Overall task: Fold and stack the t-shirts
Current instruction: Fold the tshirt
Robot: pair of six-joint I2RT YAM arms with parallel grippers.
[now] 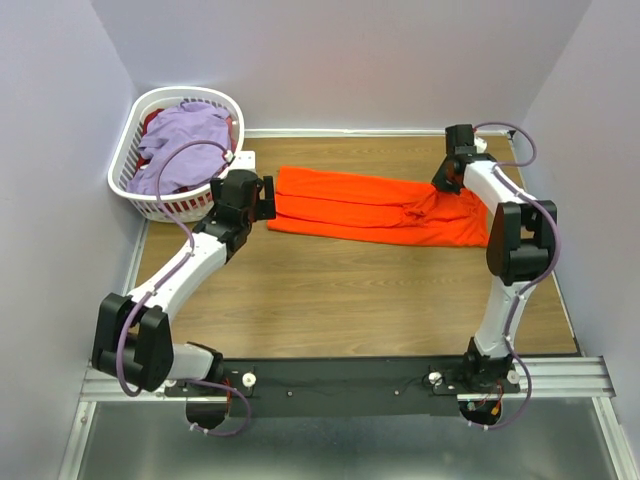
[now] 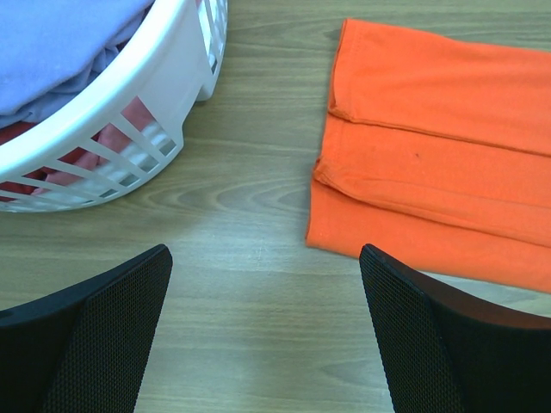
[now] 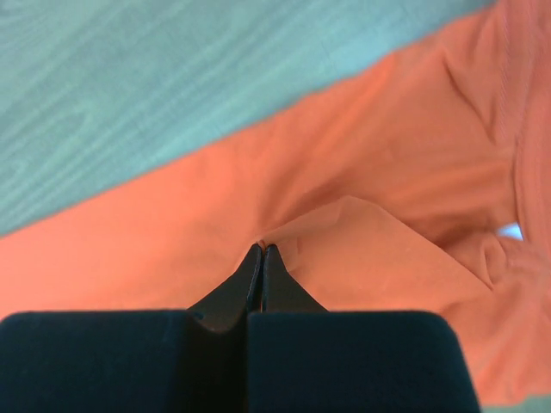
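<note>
Right fingers (image 3: 231, 299) are being pressed together on a fold of limp orange t-shirt (image 3: 387, 172) at their tips, left fingers (image 2: 103, 335) being held wide apart, empty.

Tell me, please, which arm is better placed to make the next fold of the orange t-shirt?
Right. The right end effector is shut on a pinch of the orange t-shirt, while the left end effector hangs open over the table beside the shirt's other end, holding nothing.
</note>
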